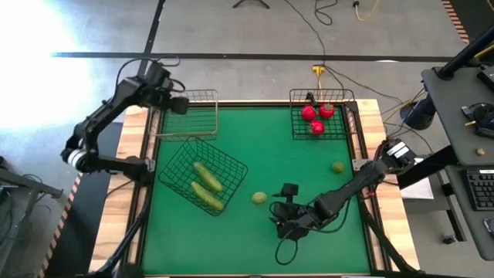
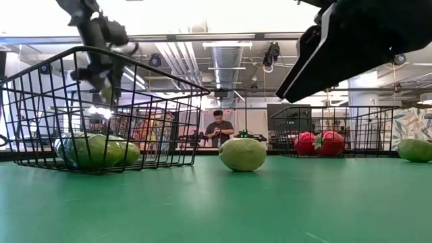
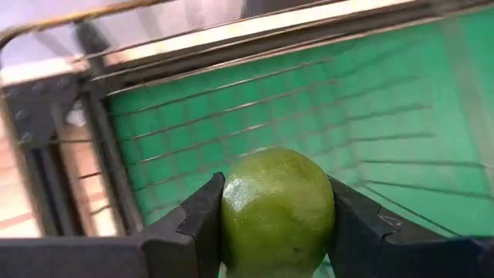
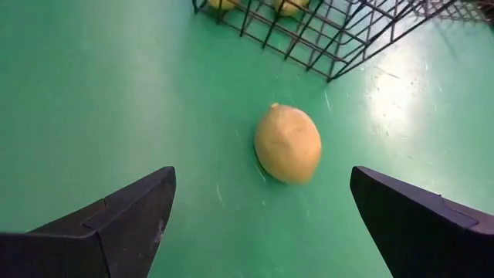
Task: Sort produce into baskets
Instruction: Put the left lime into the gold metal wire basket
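Left gripper [image 3: 278, 224] clamped on lime [image 3: 278, 212], held over tan basket [image 1: 187, 116] at table's far left. Right gripper [image 4: 262, 224] spread wide, facing second lime [image 4: 288, 144] on green mat [image 1: 309, 177], near black basket [image 1: 202, 176] with cucumbers [image 1: 207, 185].

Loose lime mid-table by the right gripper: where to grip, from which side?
Grip the lime across its short middle, coming from above. It lies alone on the green mat, clear of the black basket, with its long axis flat, so the narrower waist probably suits the fingers best. The right gripper is open, already aimed at it. The left gripper holds another lime.
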Motion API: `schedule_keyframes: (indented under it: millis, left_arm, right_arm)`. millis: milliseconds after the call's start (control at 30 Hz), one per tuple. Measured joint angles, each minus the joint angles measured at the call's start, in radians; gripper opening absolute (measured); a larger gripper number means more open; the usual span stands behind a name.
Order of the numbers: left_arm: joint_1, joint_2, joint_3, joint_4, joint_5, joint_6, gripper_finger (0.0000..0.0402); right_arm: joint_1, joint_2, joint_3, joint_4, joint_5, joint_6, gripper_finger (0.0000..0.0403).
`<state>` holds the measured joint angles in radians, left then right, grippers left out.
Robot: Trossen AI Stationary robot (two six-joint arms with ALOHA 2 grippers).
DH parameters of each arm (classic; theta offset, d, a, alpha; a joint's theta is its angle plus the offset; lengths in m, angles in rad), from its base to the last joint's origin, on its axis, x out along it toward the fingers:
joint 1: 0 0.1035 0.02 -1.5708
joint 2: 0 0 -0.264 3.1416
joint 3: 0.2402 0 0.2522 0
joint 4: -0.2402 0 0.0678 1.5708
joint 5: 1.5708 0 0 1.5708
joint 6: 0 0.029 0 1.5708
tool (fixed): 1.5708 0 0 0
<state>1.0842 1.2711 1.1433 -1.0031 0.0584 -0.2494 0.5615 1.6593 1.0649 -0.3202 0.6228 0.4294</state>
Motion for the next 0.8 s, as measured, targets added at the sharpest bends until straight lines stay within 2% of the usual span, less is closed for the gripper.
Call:
schedule_keyframes:
  millis: [100, 567, 733, 800]
  left_arm:
    - [0.031, 0.048, -0.024, 0.035, 0.003, 0.017, 0.0154]
    - [-0.052, 0.254, -0.073, 0.218, -0.048, -0.005, 0.0154]
    - [-0.072, 0.335, -0.073, 0.236, -0.151, -0.014, 0.0163]
    - [-0.074, 0.368, -0.073, 0.237, -0.163, -0.014, 0.0168]
  right_arm:
    - [-0.005, -0.015, 0.0, -0.035, -0.001, -0.003, 0.0382]
    - [-0.094, -0.069, 0.003, -0.18, 0.006, -0.038, 0.0382]
    - [-0.109, -0.076, 0.003, -0.178, 0.008, -0.081, 0.0381]
    - [-0.117, -0.076, 0.002, -0.178, 0.011, -0.09, 0.0381]
